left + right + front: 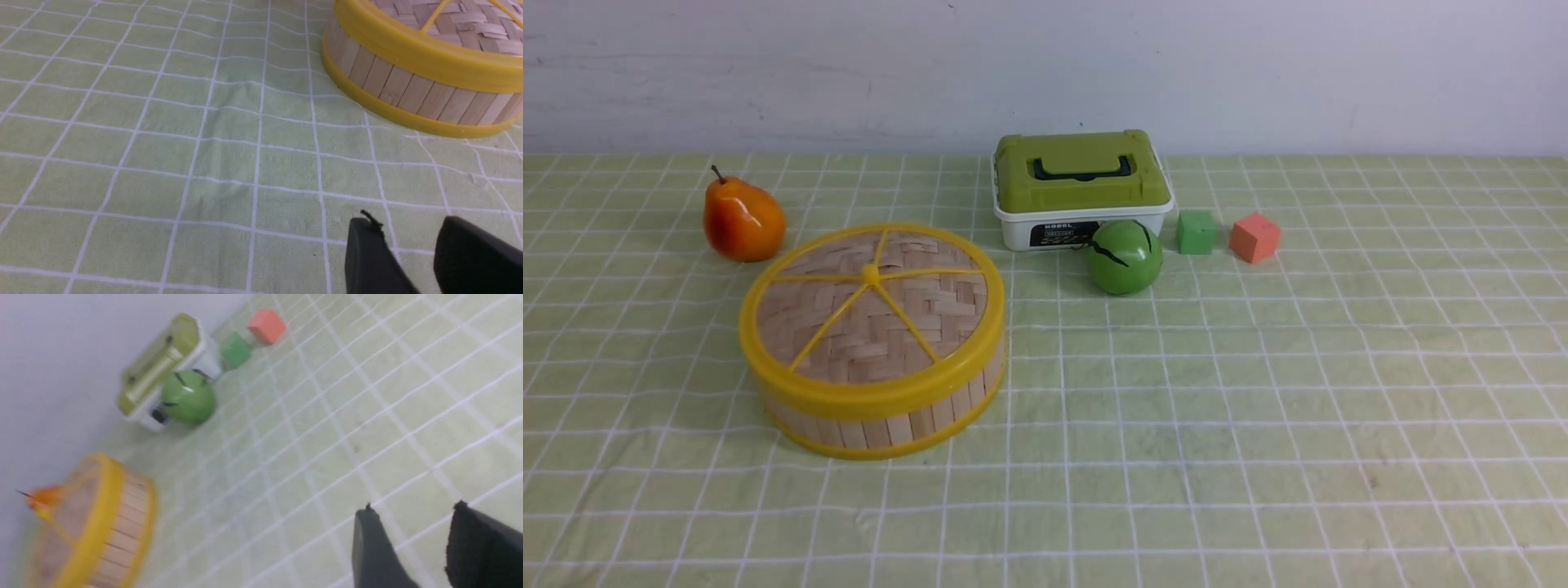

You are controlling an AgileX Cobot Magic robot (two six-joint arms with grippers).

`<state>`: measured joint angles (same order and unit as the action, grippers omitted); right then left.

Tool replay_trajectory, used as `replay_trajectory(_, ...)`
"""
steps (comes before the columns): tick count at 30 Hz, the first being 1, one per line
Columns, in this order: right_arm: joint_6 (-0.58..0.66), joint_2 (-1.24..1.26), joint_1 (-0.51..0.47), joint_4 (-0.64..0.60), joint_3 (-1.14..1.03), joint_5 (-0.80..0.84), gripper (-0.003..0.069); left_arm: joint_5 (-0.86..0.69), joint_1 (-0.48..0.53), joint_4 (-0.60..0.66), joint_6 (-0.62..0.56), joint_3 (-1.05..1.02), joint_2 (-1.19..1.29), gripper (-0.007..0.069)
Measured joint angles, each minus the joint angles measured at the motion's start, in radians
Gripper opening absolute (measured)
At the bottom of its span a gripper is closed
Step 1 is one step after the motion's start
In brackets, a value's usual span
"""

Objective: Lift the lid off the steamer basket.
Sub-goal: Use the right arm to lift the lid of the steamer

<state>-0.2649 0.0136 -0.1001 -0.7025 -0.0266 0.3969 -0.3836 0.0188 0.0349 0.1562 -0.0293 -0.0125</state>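
In the front view, the lid (872,304) sits flat on the basket (882,420), on the left part of the green checked cloth (1258,408). The lid is woven, with a yellow rim, 5 yellow spokes and a small knob.

In the left wrist view, the left gripper (404,230) is over the cloth with its 2 black fingers a little apart. It holds nothing. The basket is near, not touching it.

The right wrist view is blurry. The right gripper (413,516) has a gap between its 2 fingers too and holds nothing. The basket, lid on, is well apart from it.
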Motion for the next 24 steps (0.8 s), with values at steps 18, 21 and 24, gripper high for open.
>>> replay_trajectory(18,0.081,0.000,0.000,-0.048,0.009,-0.056,0.0227,0.000,0.000,0.000,0.000,0.000,0.000,0.0239)
replay_trajectory(21,0.136,-0.003,0.000,0.032,0.123,-0.043,0.0139,0.000,0.000,0.000,0.000,0.000,0.000,0.0239)
replay_trajectory(24,0.167,-0.073,0.000,0.131,0.280,0.028,0.0024,0.000,0.000,0.000,0.000,0.000,0.000,0.0239)
